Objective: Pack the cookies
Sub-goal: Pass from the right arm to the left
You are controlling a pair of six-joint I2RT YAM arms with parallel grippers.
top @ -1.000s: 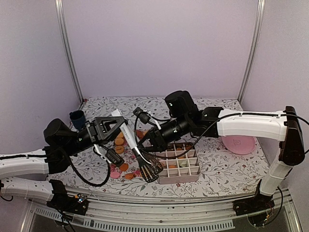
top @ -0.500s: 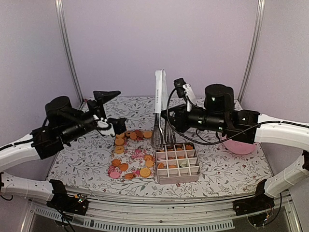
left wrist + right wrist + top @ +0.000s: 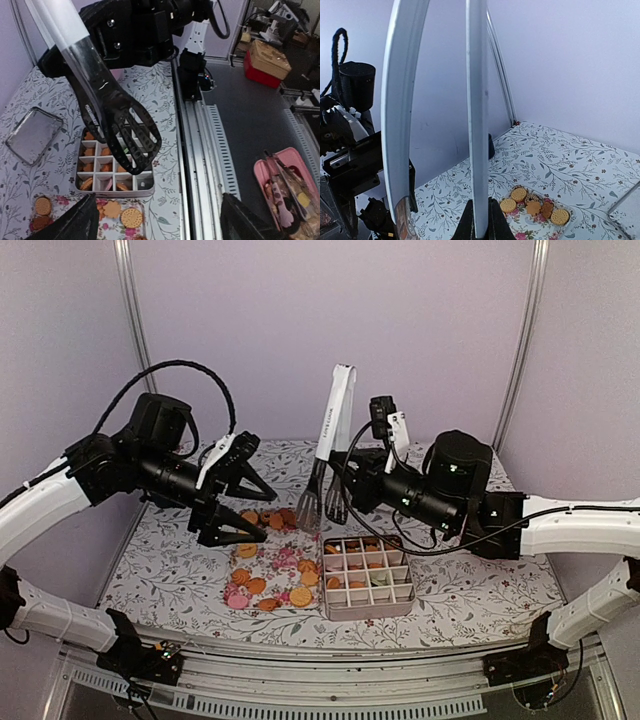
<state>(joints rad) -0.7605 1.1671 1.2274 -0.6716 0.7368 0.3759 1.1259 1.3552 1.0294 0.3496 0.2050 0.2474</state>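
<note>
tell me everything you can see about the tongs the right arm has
The tongs have two long, pale silvery-white arms joined at the top and black slotted spatula heads at the bottom. They stand nearly upright in the air, heads down and apart, beyond the divided box and the cookies. The right gripper is shut on them low down.

- A robotics lab is showing itself here: lavender panels [image 3: 330,320] and aluminium posts [image 3: 135,340] are enclosing a table under a floral cloth [image 3: 460,580].
- Robot arms [image 3: 570,525] are working above a slotted metal rail [image 3: 400,680].
- Beyond, cluttered equipment stands [image 3: 280,22] and a red box [image 3: 257,67] are lining a dark floor [image 3: 250,130].
</note>
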